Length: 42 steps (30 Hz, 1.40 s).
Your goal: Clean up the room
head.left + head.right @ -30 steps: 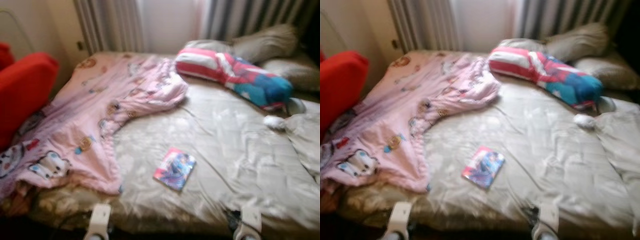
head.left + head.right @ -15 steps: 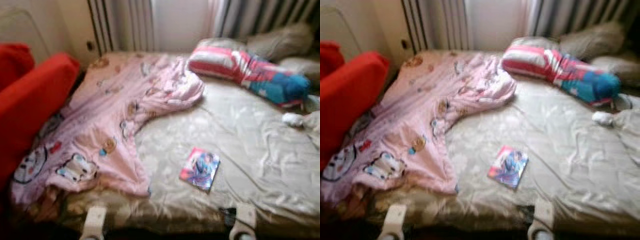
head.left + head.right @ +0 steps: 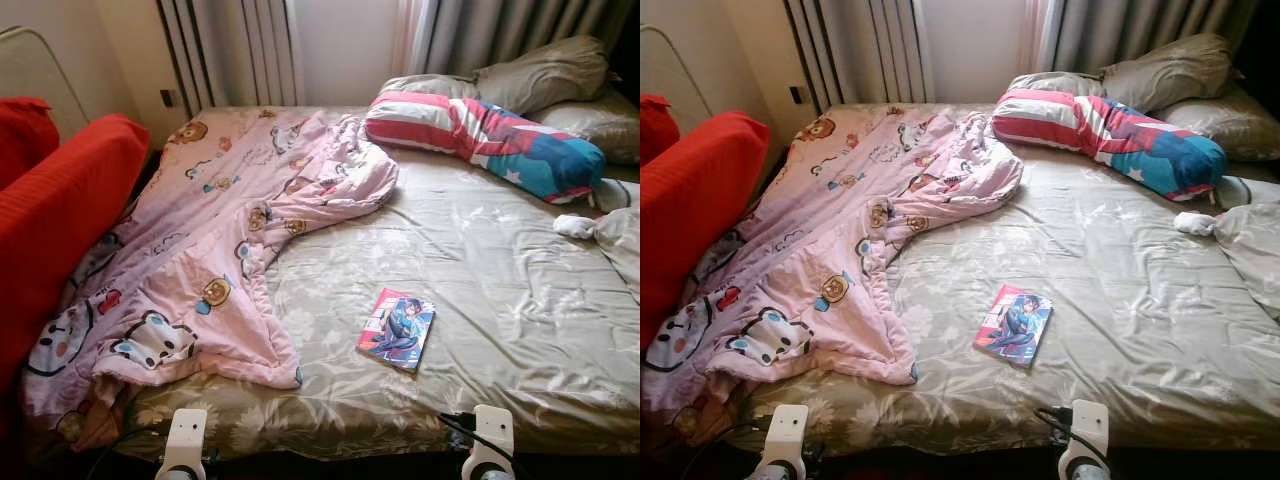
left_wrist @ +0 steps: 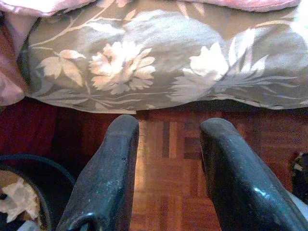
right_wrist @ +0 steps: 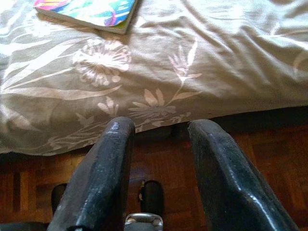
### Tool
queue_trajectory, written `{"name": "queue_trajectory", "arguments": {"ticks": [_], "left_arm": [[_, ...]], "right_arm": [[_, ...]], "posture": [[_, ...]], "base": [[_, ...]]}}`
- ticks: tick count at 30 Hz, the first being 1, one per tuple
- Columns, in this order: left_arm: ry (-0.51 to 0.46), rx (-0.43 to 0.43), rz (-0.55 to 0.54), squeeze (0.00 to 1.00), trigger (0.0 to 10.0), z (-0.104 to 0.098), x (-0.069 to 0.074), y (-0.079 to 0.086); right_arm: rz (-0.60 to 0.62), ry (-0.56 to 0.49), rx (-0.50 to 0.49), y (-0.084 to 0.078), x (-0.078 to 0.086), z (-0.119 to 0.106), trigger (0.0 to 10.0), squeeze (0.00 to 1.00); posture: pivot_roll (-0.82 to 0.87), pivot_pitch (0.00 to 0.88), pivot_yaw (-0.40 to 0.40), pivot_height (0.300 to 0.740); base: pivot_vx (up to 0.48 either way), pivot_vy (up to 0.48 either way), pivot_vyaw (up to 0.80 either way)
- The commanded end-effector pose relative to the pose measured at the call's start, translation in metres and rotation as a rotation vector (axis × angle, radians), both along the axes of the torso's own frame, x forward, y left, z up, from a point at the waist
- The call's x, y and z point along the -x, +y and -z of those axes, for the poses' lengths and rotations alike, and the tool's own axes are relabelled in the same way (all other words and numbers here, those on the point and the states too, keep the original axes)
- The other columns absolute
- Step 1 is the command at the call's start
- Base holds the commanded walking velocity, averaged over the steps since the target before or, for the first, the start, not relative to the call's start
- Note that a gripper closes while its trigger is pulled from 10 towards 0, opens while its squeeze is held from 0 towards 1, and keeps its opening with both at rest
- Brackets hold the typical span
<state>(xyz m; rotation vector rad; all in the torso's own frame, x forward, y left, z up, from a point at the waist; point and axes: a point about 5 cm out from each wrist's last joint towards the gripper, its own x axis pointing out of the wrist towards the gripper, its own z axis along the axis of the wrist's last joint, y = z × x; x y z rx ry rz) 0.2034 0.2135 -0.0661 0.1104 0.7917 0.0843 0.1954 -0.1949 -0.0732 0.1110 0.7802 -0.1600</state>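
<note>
In the left eye view, a bed [image 3: 480, 300] is seen with a pink blanket [image 3: 200, 240] along its left edge and a book [image 3: 397, 328] near the foot edge. Against the earlier, blurrier frame, the picture is sharp. In the wrist views, the left end effector [image 4: 168, 139] and right end effector [image 5: 156, 137] are held wide above parquet floor [image 4: 168, 163].

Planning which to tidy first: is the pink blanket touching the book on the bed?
Apart. The left eye view shows a strip of bare floral sheet between the pink blanket and the book.
</note>
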Motion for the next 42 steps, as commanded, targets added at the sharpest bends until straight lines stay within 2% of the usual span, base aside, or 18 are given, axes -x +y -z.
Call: {"name": "queue_trajectory", "arguments": {"ticks": [1, 16, 19, 30, 42], "left_arm": [[0.008, 0.006, -0.003, 0.0, 10.0, 0.002, 0.004, 0.0], [-0.006, 0.008, 0.017, 0.0, 10.0, 0.001, 0.001, -0.003], [-0.005, 0.007, 0.019, 0.0, 10.0, 0.001, 0.001, -0.002], [-0.006, 0.011, 0.033, 0.0, 10.0, 0.001, 0.001, -0.004], [-0.031, 0.014, 0.043, 0.0, 10.0, -0.003, -0.006, -0.006]], "right_arm": [[0.0, 0.017, -0.003, 0.0, 0.003, 0.002, 10.0, 0.0], [-0.067, 0.027, 0.014, 0.005, 0.004, 0.003, 10.0, 0.0], [-0.055, 0.026, 0.007, 0.005, 0.004, 0.003, 10.0, 0.0], [-0.046, 0.028, 0.004, 0.005, 0.005, 0.004, 10.0, 0.0], [-0.071, 0.016, 0.007, 0.006, 0.004, 0.003, 10.0, 0.0]], "posture": [[0.09, 0.038, 0.019, 0.74], [0.09, 0.011, 0.02, 0.74], [0.1, 0.012, 0.019, 0.74], [0.09, 0.006, 0.022, 0.74], [0.09, 0.008, 0.022, 0.74]], "base": [[0.0, 0.0, 0.0], [0.0, 0.0, 0.04], [0.0, 0.0, 0.64], [0.0, 0.0, 0.0], [0.064, 0.0, 0.07]]}}
